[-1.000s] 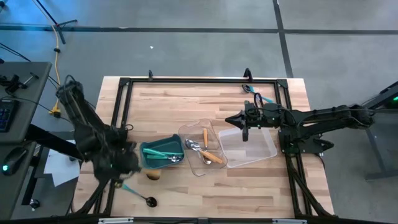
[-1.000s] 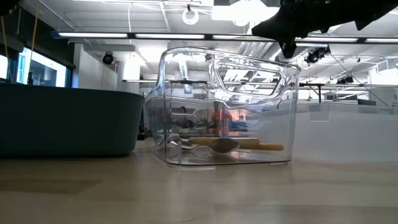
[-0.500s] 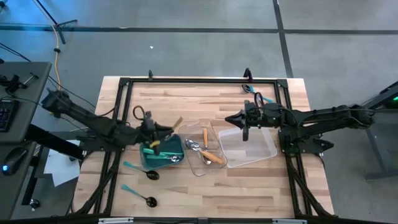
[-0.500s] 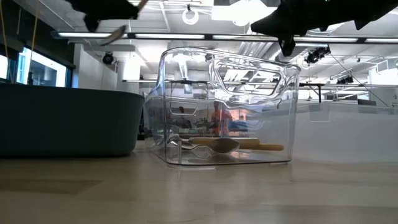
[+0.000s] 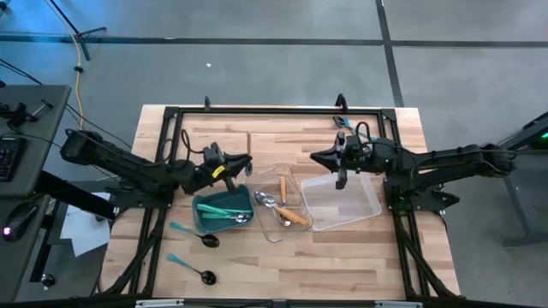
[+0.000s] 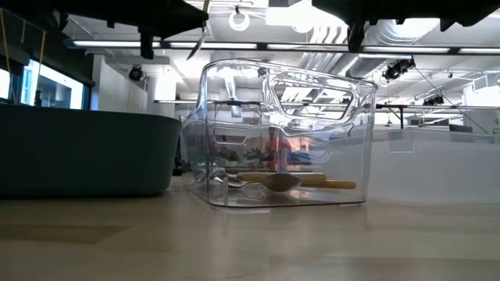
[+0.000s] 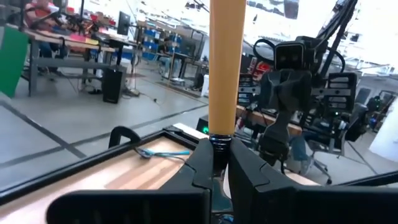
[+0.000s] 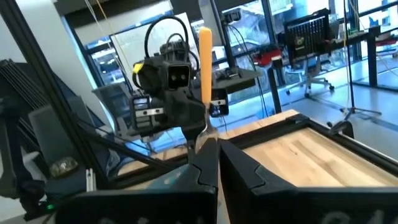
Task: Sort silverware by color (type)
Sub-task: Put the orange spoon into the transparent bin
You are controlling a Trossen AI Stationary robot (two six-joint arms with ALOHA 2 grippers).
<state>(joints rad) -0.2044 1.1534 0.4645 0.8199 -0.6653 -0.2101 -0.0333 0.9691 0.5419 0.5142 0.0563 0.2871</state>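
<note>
Left claw (image 5: 242, 162), raised above the teal bin (image 5: 224, 211), grips an orange-handled utensil (image 7: 226, 65). More silverware (image 5: 282, 205) lies in the clear tray (image 5: 278, 204). Right claw (image 5: 341, 178), fingers together and empty, hovers over the second tray (image 5: 341, 202) on the worktop (image 5: 282, 137).

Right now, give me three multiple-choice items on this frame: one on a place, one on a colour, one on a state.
1. Where do the two loose teal spoons lie? A: in the bin. B: on the table near the front left. C: in the clear tray.
2. What colour is the handle in the left tool? A: orange. B: teal. C: black.
3. The left tool is: A: open. B: shut on a utensil. C: resting on the table.
Answers: B, they lie on bare wood in front of the bin; A, the left wrist view shows orange; B, the fingers pinch it.
</note>
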